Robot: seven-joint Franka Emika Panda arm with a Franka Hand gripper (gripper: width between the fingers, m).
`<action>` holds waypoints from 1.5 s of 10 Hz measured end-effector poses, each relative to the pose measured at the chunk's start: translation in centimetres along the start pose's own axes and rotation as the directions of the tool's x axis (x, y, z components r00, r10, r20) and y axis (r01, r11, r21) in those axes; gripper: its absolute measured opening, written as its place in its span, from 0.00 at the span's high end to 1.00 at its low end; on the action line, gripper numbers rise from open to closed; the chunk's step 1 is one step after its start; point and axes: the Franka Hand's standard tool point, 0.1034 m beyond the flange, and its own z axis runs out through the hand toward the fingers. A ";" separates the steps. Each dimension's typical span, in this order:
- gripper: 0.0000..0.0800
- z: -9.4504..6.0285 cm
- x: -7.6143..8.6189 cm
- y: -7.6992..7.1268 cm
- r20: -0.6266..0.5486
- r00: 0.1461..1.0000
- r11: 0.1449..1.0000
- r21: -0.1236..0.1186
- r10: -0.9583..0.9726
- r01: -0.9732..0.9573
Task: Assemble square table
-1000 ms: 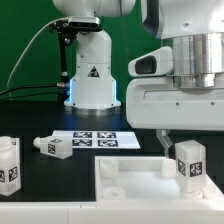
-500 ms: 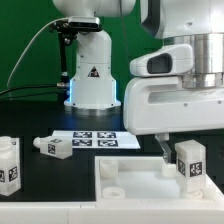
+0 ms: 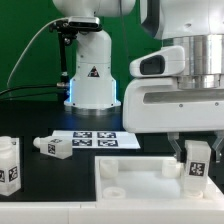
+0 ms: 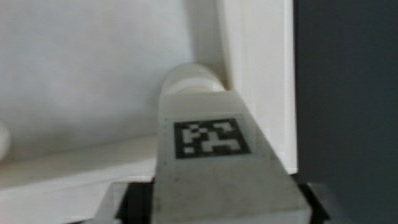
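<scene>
Leg [image 3: 197,164] has shifted toward the exterior view's right, clamped by gripper [image 3: 196,150].

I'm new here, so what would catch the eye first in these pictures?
The jaws hold a tagged leg upright at the slab corner on the exterior view's right. Two loose legs sit at its left, one standing, one on its side near the marker board.

White held leg [image 3: 197,163] with a black-and-white square tag, between the gripper's [image 3: 196,150] dark fingers [image 3: 177,149]. White tabletop [image 3: 125,172] below. Away from the gripper: nearer loose leg [image 3: 52,147] and farthest loose leg [image 3: 8,165], both white with black-and-white tags. White marker board [image 3: 100,140], black tags. Black table [image 3: 30,108], green backdrop [image 3: 25,30].
</scene>
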 end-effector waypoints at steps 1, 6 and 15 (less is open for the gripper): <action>0.64 0.0 -0.1 0.0 -0.009 0.987 0.987 -0.011 0.158 -0.158; 0.64 0.2 -0.7 -0.2 0.015 0.520 0.520 0.004 0.854 -0.854; 0.20 -0.1 -0.5 -0.1 -0.008 0.952 0.952 -0.014 0.307 -0.307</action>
